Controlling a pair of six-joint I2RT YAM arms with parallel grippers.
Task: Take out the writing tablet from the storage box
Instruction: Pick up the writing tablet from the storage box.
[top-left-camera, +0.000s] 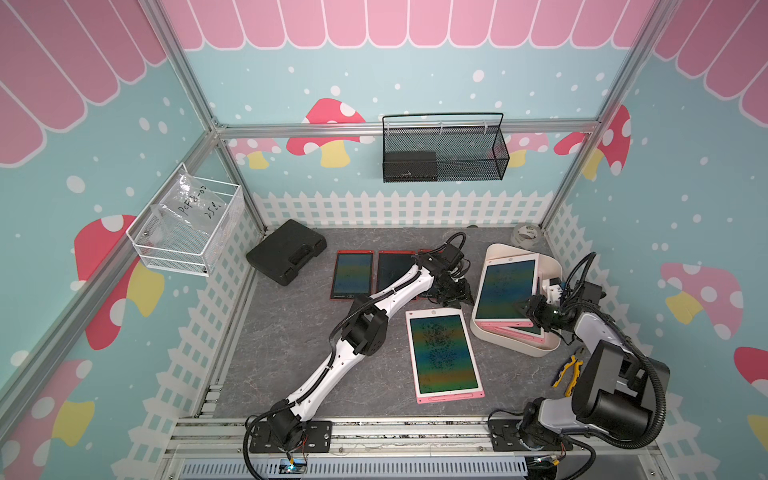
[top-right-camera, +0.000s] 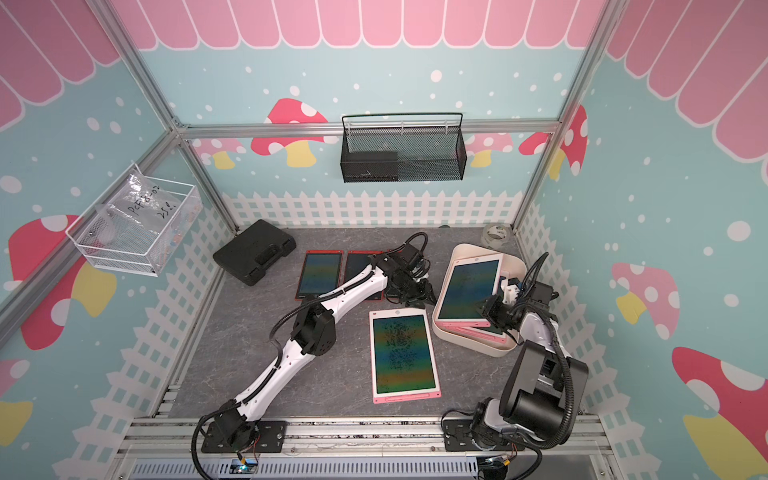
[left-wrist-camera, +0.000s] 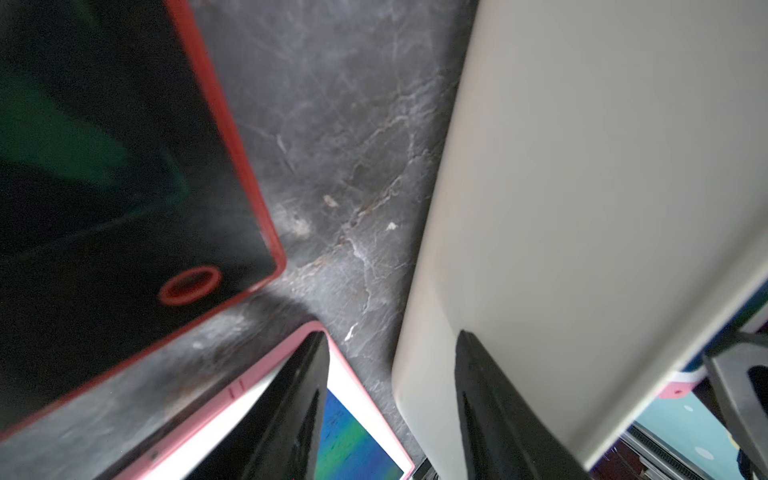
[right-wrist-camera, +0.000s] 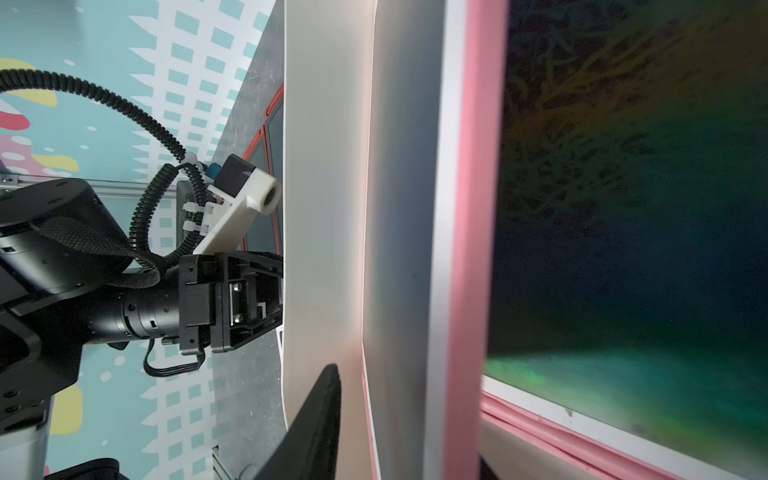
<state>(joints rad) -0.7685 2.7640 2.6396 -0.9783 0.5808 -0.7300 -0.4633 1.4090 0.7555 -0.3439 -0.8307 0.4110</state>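
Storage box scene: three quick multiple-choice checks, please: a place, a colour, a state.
1. Where is the storage box? A) hung on the back wall B) on the table, robot's right C) in a basket
2. Frame colour of the tablets in the box? A) red B) green C) pink
3. The left claw is: A) open, holding nothing B) shut on a red tablet C) shut on a pen
Key: 1 B, it sits on the table; 2 C, pink edges show in both top views; 3 A, the left wrist view shows its fingers apart.
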